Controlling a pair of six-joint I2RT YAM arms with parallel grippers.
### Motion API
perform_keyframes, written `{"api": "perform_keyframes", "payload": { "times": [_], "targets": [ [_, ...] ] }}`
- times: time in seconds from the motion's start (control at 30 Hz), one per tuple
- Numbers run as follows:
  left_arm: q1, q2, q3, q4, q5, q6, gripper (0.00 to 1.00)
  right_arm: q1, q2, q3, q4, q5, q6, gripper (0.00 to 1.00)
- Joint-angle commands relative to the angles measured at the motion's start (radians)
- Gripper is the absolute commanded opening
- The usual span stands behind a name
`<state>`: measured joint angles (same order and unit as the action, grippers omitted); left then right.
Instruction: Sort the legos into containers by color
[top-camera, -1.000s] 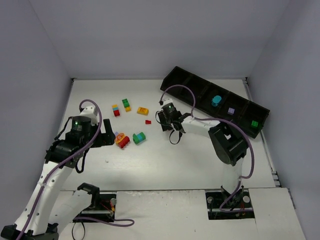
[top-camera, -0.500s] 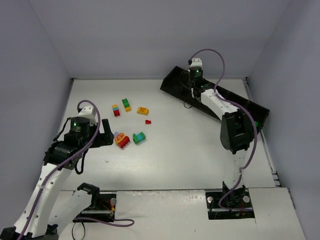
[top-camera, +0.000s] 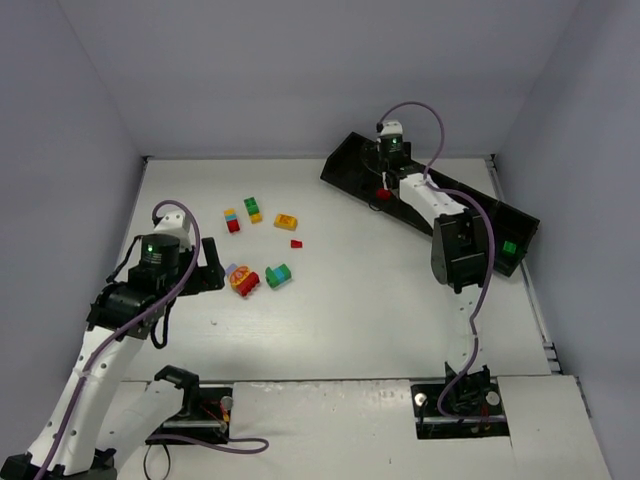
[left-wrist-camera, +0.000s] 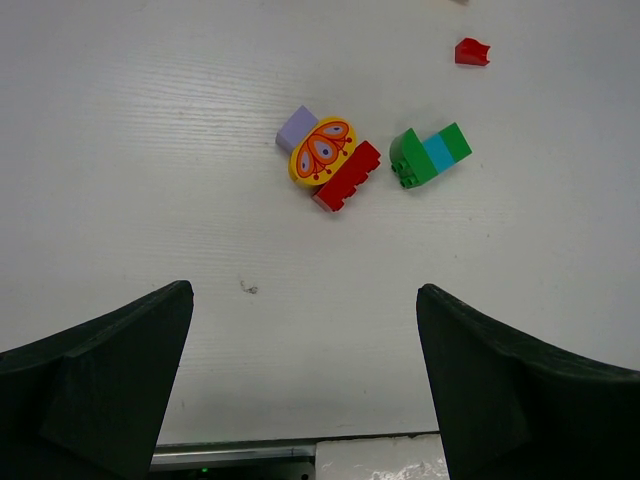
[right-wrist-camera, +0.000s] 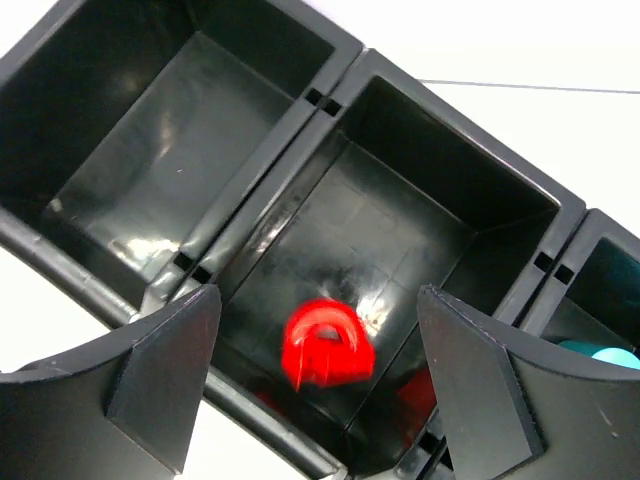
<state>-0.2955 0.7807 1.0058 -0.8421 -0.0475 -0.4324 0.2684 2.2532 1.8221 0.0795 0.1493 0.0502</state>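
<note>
Drop step: red brick (right-wrist-camera: 322, 345) is landing in the tray (right-wrist-camera: 450, 170).
The right arm is reaching far over the second compartment from the tray's left end, and the right tool (right-wrist-camera: 318, 293) is hanging open and empty above the brick. The left tool (left-wrist-camera: 303, 292) is hovering wide open over a mixed stack (left-wrist-camera: 325, 165) on the counter (left-wrist-camera: 150, 100); picking it likely calls for lowering.

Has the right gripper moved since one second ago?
Yes. The right gripper went from beside the small red brick on the table, away to above the black tray.
</note>
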Motion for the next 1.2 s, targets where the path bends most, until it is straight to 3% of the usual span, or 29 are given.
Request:
{"api": "perform_keyframes", "payload": {
  "times": [0.0, 0.27, 0.5, 0.67, 1.1, 1.17],
  "targets": [
    [-0.005, 0.015, 0.05, 0.015, -0.018, -0.016, 0.87, 0.029, -0.118, 0.026, 0.043, -0.053, -0.036, 0.76],
    [-0.005, 0.025, 0.059, 0.021, -0.006, -0.016, 0.87, 0.192, -0.244, -0.173, 0.037, -0.304, -0.078, 0.68],
    [-0.004, 0.019, 0.077, 0.011, 0.003, 0.003, 0.87, 0.334, -0.21, -0.267, 0.016, -0.341, -0.05, 0.7],
    [-0.005, 0.015, 0.097, -0.005, -0.005, 0.014, 0.87, 0.408, -0.15, -0.253, 0.005, -0.363, -0.059, 0.66],
    [-0.005, 0.003, 0.134, -0.026, -0.006, 0.011, 0.87, 0.436, -0.007, -0.208, 0.006, -0.326, -0.079, 0.62],
    [-0.005, 0.002, 0.129, -0.032, -0.008, 0.008, 0.87, 0.439, 0.005, -0.204, 0.005, -0.321, -0.079, 0.57]
  ]
}}
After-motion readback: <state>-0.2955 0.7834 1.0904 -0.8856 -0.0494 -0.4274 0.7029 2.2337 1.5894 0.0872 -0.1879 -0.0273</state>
